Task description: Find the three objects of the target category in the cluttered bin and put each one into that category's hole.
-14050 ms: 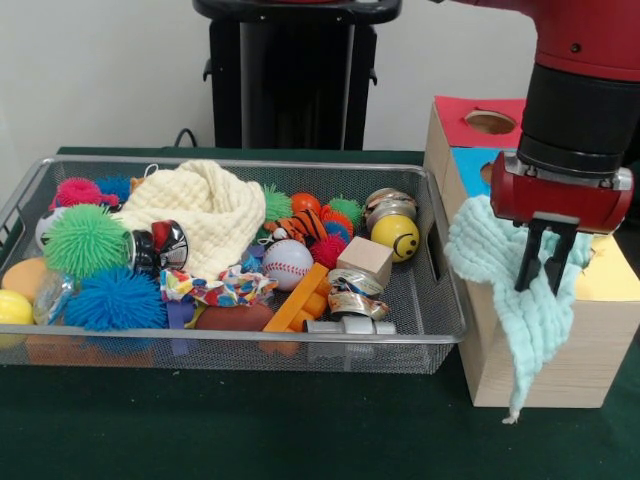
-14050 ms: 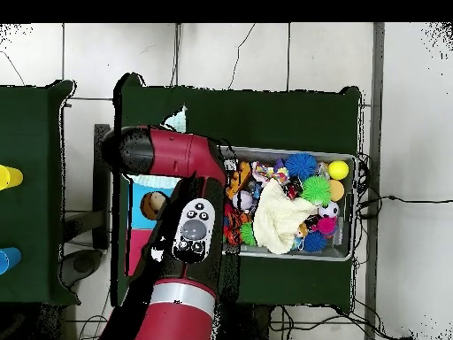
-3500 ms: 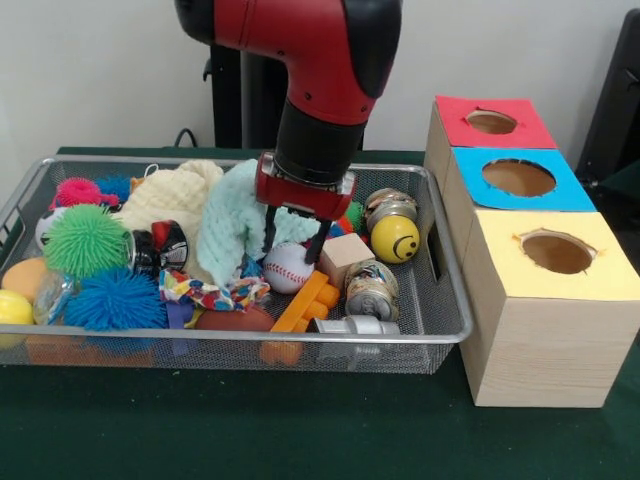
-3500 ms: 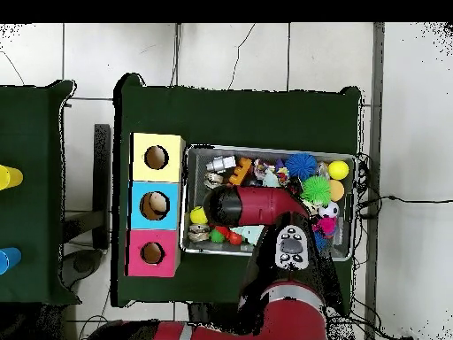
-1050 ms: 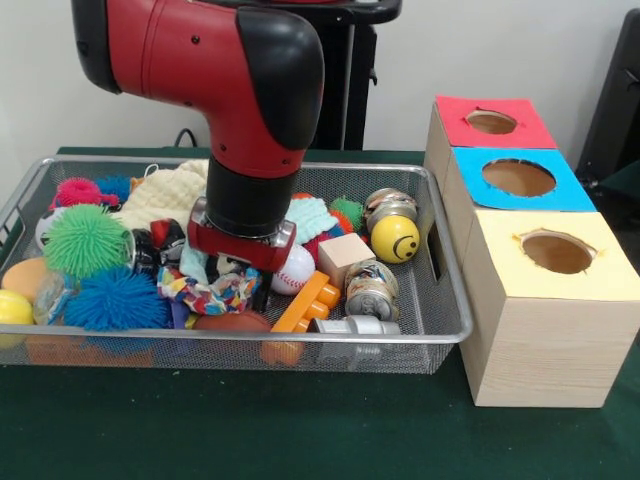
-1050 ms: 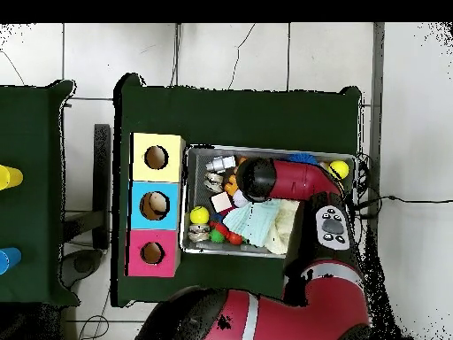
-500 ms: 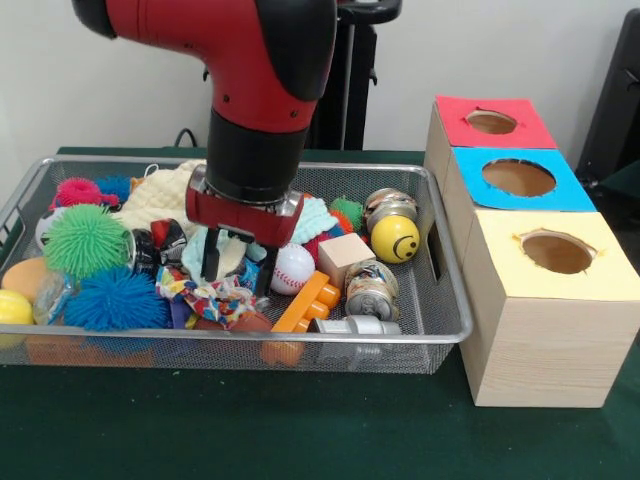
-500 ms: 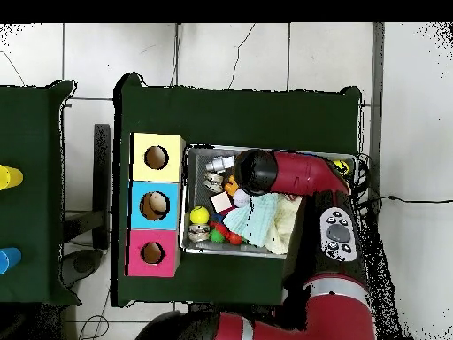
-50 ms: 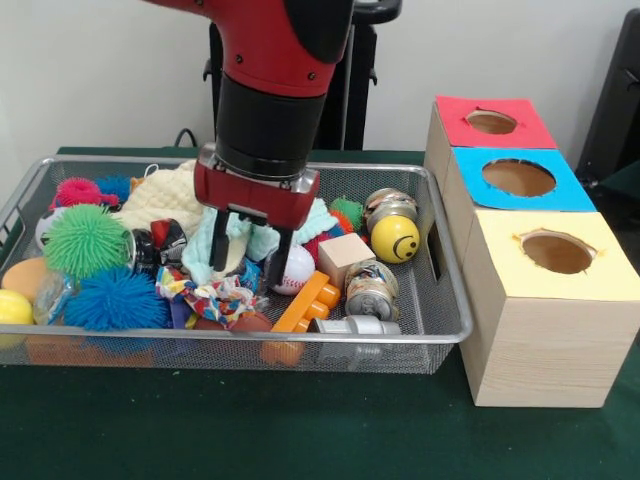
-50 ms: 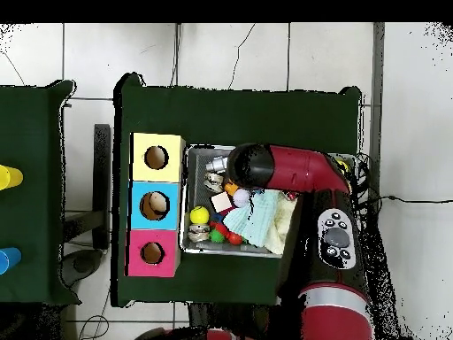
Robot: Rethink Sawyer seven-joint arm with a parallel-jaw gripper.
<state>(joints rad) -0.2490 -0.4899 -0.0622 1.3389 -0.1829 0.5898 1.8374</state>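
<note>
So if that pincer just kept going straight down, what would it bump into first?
Probably the multicoloured patterned cloth lying under the pincer, though the baseball sits close beside one fingertip; depth is hard to judge.

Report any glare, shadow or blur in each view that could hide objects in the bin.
Front view: even light, no glare; the arm blocks the bin's middle, and the open gripper partly covers the mint cloth. Overhead view: the arm covers the bin's upper part, and small toys there are too soft to identify.
</note>
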